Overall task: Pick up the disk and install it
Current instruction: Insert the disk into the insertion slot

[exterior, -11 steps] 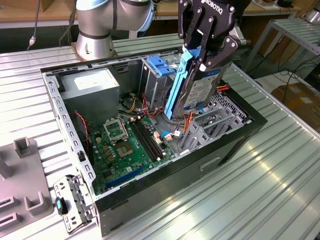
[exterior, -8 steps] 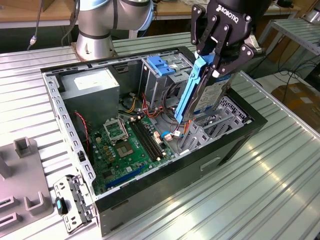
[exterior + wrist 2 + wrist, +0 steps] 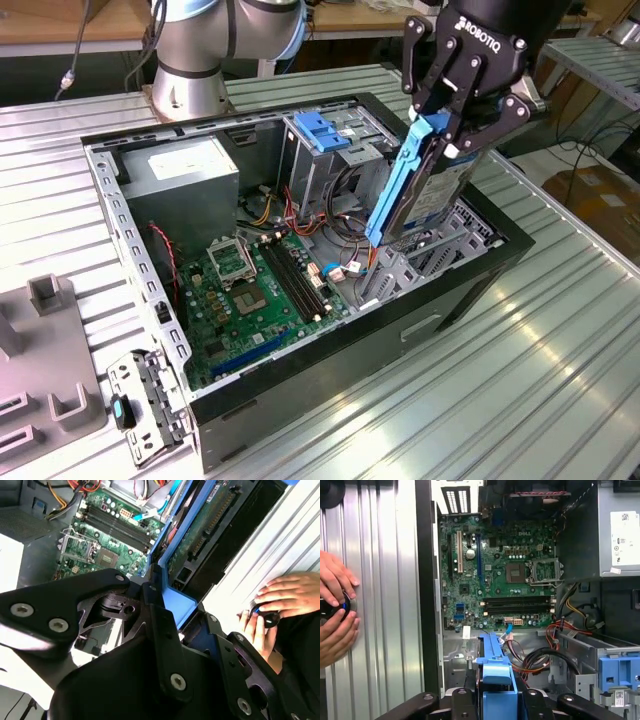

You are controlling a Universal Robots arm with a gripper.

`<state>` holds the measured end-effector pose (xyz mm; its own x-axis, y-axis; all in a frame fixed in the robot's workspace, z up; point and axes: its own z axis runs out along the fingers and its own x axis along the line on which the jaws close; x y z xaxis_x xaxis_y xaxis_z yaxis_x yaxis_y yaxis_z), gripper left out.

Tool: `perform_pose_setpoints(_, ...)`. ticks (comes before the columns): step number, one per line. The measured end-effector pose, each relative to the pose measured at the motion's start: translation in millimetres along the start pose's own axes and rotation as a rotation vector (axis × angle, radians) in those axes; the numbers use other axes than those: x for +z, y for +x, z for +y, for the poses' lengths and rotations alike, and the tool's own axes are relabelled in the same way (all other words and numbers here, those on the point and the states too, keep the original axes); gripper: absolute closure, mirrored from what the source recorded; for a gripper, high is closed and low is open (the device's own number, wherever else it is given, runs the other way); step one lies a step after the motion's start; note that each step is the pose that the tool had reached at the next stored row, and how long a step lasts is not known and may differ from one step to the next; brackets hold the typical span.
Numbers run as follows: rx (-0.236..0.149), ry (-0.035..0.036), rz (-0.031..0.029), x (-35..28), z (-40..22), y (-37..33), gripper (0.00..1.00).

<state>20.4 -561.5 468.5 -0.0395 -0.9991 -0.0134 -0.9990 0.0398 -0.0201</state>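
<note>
The disk (image 3: 432, 195), a grey hard drive with blue side rails, hangs on edge and tilted over the open computer case (image 3: 470, 290), above the bay on the exterior view's right. My gripper (image 3: 446, 125) is shut on its upper end. In the second wrist view the disk's blue rail and green circuit side (image 3: 200, 535) run away from the black fingers (image 3: 165, 645). The first wrist view shows the blue rail (image 3: 495, 677) between the finger bases, pointing down into the case beside the cables.
Inside the case lie the motherboard (image 3: 250, 290), the grey power-supply box (image 3: 185, 175) and a drive cage with a light-blue top (image 3: 325, 130). A person's hands (image 3: 335, 605) work a black knob on the ribbed table beside the case. A metal bracket (image 3: 145, 410) and grey fixture (image 3: 45, 350) lie at the exterior view's left.
</note>
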Motion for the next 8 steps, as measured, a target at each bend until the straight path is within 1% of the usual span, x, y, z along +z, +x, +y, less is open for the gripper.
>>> perform_pose_setpoints(3, 0.0, 0.0, 0.0001, 0.7, -9.1, 0.2, 0.63)
perform_pose_setpoints(4, 0.0, 0.0, 0.0, 1.1, -13.8, 0.2, 0.63)
perform_pose_setpoints(7, 0.0, 0.0, 0.0, 1.8, -22.1, 0.4, 0.63)
perform_pose_setpoints(8, 0.0, 0.0, 0.0, 2.1, -24.1, 0.5, 0.63)
